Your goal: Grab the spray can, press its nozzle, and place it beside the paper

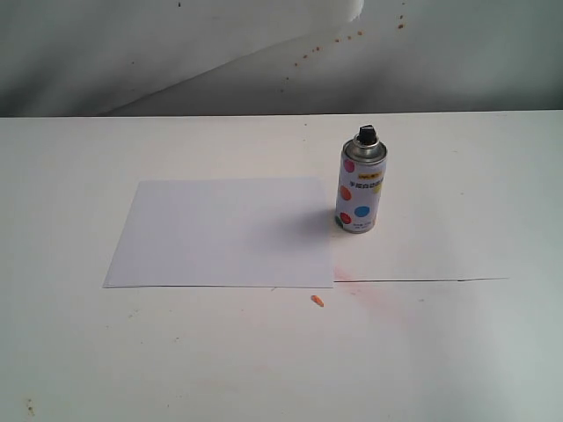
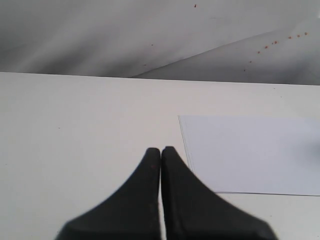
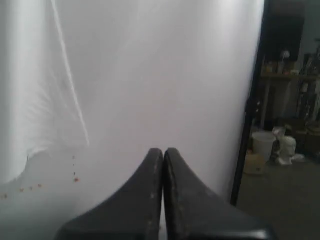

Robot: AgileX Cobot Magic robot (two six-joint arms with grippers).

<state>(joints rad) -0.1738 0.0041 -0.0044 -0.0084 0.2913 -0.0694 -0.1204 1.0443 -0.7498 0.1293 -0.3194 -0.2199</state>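
Progress check: honestly it looks like square one to me. Spray can [image 1: 361, 189] stands upright right of centre in the exterior view, just beside the right edge of the paper [image 1: 224, 233], black nozzle [image 1: 366, 134] on top, and nothing is touching it. Neither arm shows up in that shot at all.

Left gripper [image 2: 160, 151] has its fingers pressed together on nothing, hanging over bare table with the paper a bit ahead of it. Right gripper [image 3: 163, 151] is the same, pinched together and empty, and it's pointed at the backdrop, not the can.

So I'd say pick-up, press and put-down are all left. That said, the can already sits next to the sheet, so these shots alone can't rule out a finished run.

Surface is a white table [image 1: 457, 352] with a thin dark seam [image 1: 422, 280] running right from the paper's lower corner, a faint pinkish smudge [image 1: 352, 274] there (maybe paint, too washed out to be sure), and a tiny orange fleck [image 1: 317, 301] below the sheet. Behind it hangs a wrinkly white cloth [image 1: 176, 53] with reddish specks. Past the cloth's edge, the right wrist view catches a dim room with shelves [image 3: 295, 75] and a white bucket [image 3: 262, 142].
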